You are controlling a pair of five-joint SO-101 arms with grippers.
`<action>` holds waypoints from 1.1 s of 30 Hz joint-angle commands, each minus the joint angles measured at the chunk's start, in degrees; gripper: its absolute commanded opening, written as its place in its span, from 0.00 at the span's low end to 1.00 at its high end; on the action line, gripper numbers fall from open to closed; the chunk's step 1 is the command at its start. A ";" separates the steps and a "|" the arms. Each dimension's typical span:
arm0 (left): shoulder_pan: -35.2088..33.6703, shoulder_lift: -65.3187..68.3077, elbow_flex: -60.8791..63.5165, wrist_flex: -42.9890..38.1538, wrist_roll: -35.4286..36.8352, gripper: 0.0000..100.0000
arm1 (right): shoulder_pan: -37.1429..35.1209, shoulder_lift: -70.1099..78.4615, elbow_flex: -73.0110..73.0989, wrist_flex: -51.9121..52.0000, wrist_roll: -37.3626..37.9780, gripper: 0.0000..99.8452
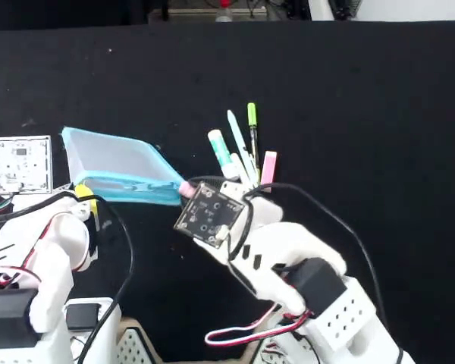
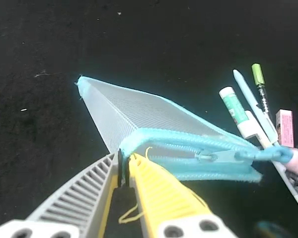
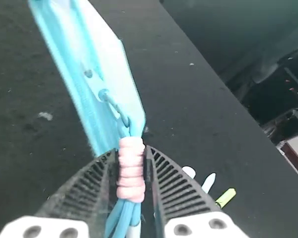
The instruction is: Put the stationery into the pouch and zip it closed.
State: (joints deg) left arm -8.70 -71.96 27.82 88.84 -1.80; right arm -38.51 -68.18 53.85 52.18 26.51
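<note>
Between them spans the pouch [image 1: 114,163]: left hand [image 2: 122,161] clamps edge, right hand [image 3: 131,154] clamps pull [image 3: 130,176].

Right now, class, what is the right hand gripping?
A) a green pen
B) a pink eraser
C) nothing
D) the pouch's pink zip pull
D: the right wrist view shows the right hand shut around the pink zip pull, its cord running to the pouch, while the pens lie on the table.
</note>
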 commanded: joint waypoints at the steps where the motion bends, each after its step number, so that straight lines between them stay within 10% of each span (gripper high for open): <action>1: -1.10 0.35 -2.24 -0.70 2.81 0.03 | 4.48 -0.84 -4.70 0.18 0.35 0.01; 33: 3.21 32.26 -29.85 12.13 3.43 0.03 | 7.47 12.70 -27.47 6.42 0.44 0.01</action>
State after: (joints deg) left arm -7.38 -41.27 -2.68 100.00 1.45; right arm -32.09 -55.87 29.67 58.42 26.59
